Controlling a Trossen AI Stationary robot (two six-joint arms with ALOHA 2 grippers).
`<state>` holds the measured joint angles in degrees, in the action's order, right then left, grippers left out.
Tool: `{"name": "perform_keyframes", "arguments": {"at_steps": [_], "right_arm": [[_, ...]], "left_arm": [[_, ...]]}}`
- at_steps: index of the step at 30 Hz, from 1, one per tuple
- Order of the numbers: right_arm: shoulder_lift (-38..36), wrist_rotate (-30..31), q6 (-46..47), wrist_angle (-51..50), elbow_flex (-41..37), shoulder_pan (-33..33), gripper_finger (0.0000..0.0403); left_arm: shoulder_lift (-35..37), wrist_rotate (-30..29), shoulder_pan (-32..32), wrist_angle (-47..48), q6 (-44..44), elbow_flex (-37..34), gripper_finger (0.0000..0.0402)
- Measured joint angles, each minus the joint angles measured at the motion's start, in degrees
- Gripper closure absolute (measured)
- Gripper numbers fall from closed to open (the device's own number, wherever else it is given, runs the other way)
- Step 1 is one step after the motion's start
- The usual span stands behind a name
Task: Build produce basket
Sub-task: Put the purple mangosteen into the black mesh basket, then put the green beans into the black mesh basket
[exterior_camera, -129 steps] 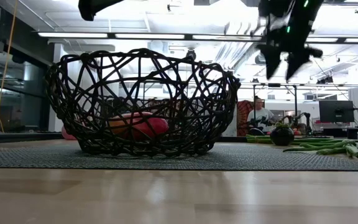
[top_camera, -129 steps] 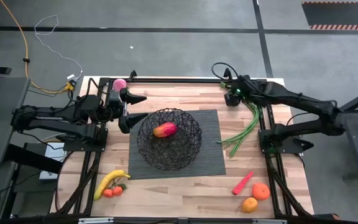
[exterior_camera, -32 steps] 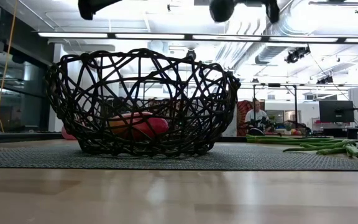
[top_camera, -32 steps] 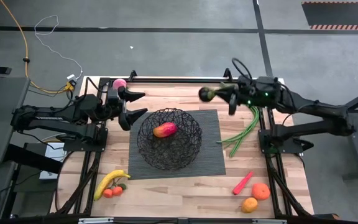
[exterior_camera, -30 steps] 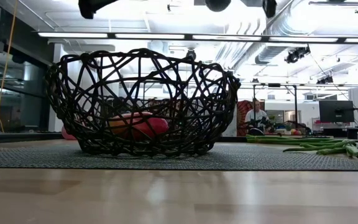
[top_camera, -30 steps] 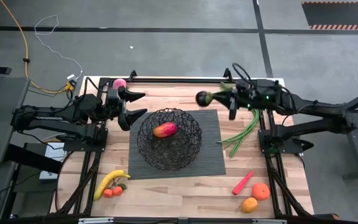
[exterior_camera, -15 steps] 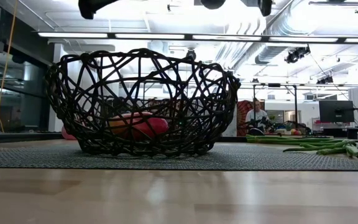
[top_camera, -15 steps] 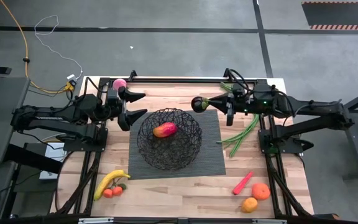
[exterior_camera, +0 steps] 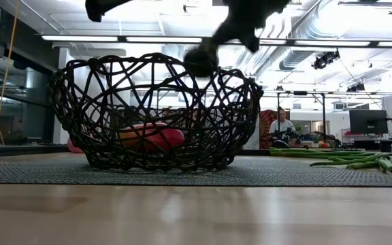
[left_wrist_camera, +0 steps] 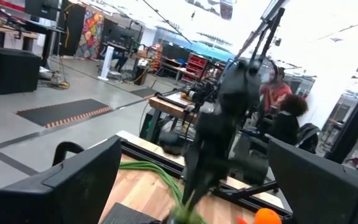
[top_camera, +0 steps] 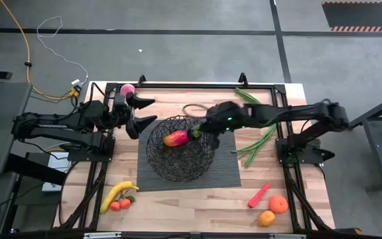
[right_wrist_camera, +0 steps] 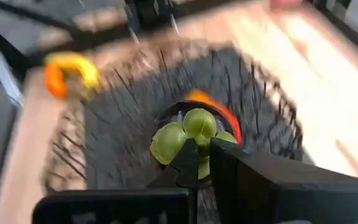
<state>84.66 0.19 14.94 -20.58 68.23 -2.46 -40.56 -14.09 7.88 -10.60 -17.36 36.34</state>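
Note:
The black wire basket [top_camera: 180, 159] stands on a dark ribbed mat [top_camera: 225, 169], with a red-orange mango [top_camera: 176, 139] lying inside it. My right gripper [top_camera: 201, 131] reaches over the basket from the right and is shut on a dark green piece [top_camera: 194, 134] with light green leaf lobes [right_wrist_camera: 191, 138]. In the low view the piece [exterior_camera: 201, 60] hangs at the height of the basket's rim. My left gripper [top_camera: 147, 111] waits open at the basket's far left, beside a pink ball [top_camera: 127, 89]. My right gripper pinches the dark green piece at its leafy top end [right_wrist_camera: 196, 154] between its two fingers [right_wrist_camera: 229, 168]. The fingers slant down from the table's right side. The piece hangs below the fingertips, lifted clear, over the basket's inside next to the mango.
Long green beans [top_camera: 260, 140] lie right of the mat. A red chili [top_camera: 258, 194] and two oranges [top_camera: 274, 209] sit near the front right. A banana [top_camera: 117, 192] and small tomatoes [top_camera: 121, 204] sit at the front left. A person shows in the room behind [exterior_camera: 280, 126].
My right gripper has carried the dark green piece from above the table's far side toward the left and near edges. It has tipped downward and come lower, so the piece now hangs over the basket at rim height.

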Motion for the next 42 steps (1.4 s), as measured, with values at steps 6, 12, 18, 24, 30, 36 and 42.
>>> {"name": "perform_keyframes", "arguments": {"at_steps": [6,12,18,24,30,36,42], "right_arm": [[7.93,0.05,0.1,0.06,0.0,0.0,0.0398],[13.94,1.44,2.4,0.25,0.0,0.0,0.0397],[15.6,6.38,4.59,0.28,0.0,0.0,0.0396],[15.59,8.56,4.61,0.28,0.01,-0.12,0.0395],[15.6,8.55,5.89,0.26,0.0,-0.17,0.035],[15.31,9.61,6.76,0.23,0.0,-0.17,0.0249],[11.03,10.21,3.23,-2.0,2.55,-1.4,0.0185]], "left_arm": [[0.0,-0.11,0.02,0.01,0.01,0.0,0.0012],[0.0,-0.11,0.02,0.01,0.01,0.0,0.0012],[0.0,-0.11,0.02,0.01,0.01,0.0,0.0012],[0.0,-0.13,0.02,0.01,0.01,0.0,0.0012],[0.0,-0.26,0.02,0.01,0.01,0.0,0.0012],[0.0,-0.24,0.02,0.01,0.01,0.0,0.0012],[0.0,-0.24,0.02,0.03,0.01,0.0,0.0012]]}}
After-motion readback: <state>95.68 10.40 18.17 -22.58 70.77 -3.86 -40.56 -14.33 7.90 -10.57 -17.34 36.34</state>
